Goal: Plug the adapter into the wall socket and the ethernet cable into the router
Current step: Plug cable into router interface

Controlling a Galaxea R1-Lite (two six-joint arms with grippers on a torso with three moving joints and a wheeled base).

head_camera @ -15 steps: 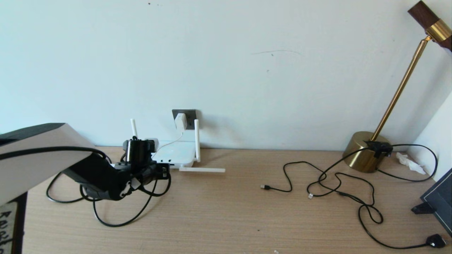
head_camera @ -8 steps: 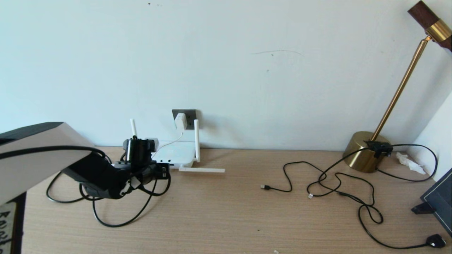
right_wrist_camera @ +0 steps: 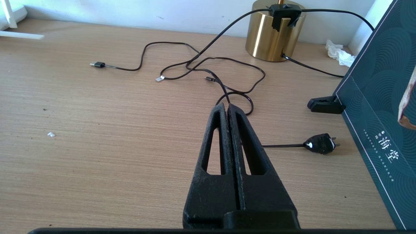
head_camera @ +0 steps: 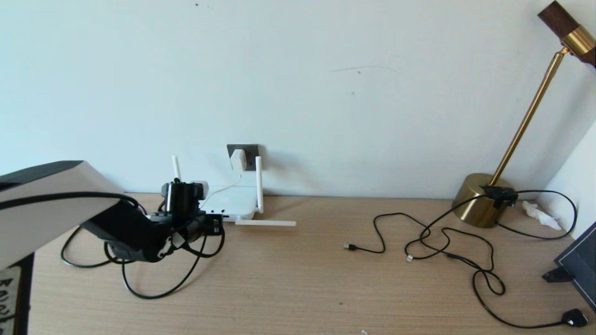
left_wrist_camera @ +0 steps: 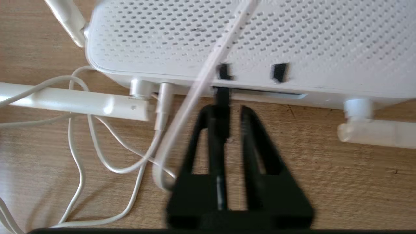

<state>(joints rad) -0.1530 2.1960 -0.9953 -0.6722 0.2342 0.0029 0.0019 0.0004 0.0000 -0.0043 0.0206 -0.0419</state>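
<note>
Misalignment is threatening: the left gripper (left_wrist_camera: 227, 112), clamping the ethernet cable (left_wrist_camera: 218, 136), is risking jamming it beside the router (left_wrist_camera: 247, 35) port.

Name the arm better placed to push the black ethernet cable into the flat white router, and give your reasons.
Left. The left gripper is at the white router's port edge, holding the black ethernet cable with its tip at a dark slot. The right gripper is shut and empty, over the table far from the router.
</note>
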